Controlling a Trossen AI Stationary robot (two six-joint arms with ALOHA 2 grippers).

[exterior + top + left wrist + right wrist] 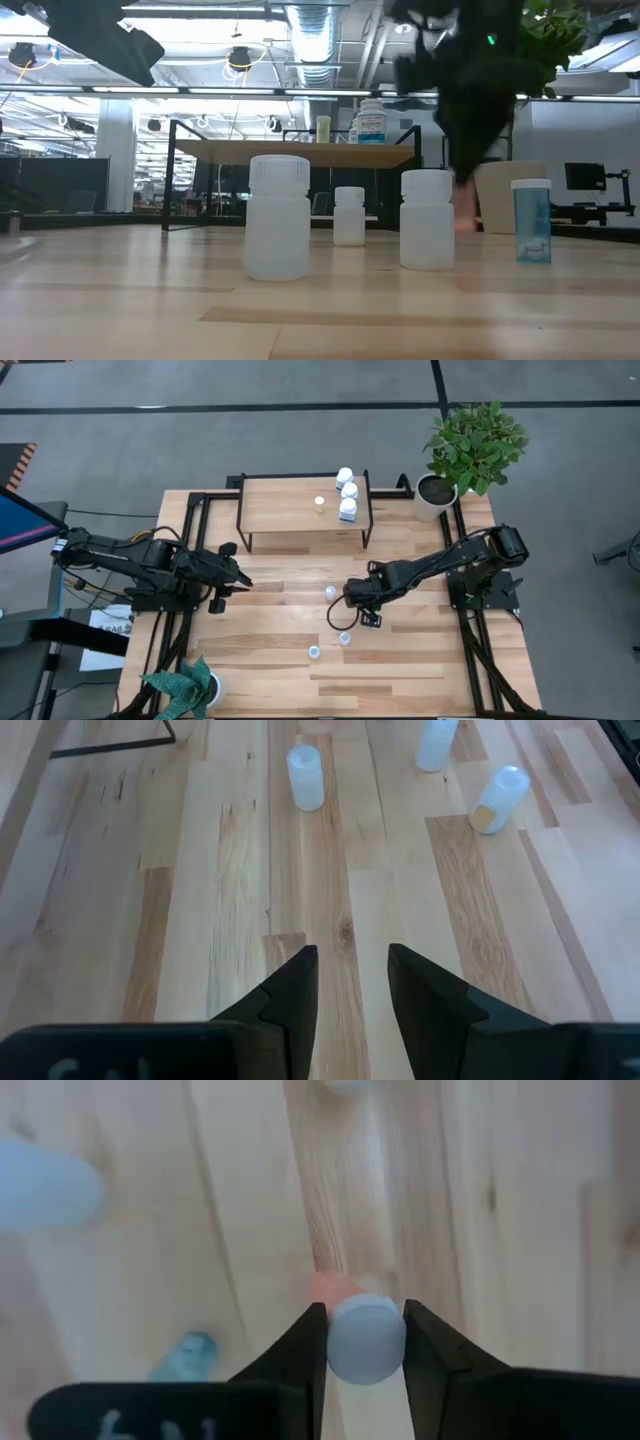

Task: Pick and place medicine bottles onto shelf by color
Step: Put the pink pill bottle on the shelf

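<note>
A pale wooden table [420, 660] under a bright ceiling of ducts and strip lights, and the action sits dead centre. The right gripper [365, 1342] has its fingers clamped either side of a small bottle [367, 1338] with a pale bluish cap, low over the boards near mid-table, its orange-red body showing under the cap. That bottle looks light, rigid plastic, smooth-sided and likely slippery — best held across the body under the cap, squarely, so it can't pivot out.

Around it, small white bottles [278, 216] stand loose on the table, one clear bluish one [531, 220] off beside them. Beyond, the shelf [305, 505] on its black legs already carries three white bottles [347, 496] in a row near one end and a tiny yellowish one [319, 504] close by.

The left gripper [352, 982] hovers on its own side, fingers parted, holding nothing. Potted plant [470, 445] at the far corner — another [185, 685] at the near edge
</note>
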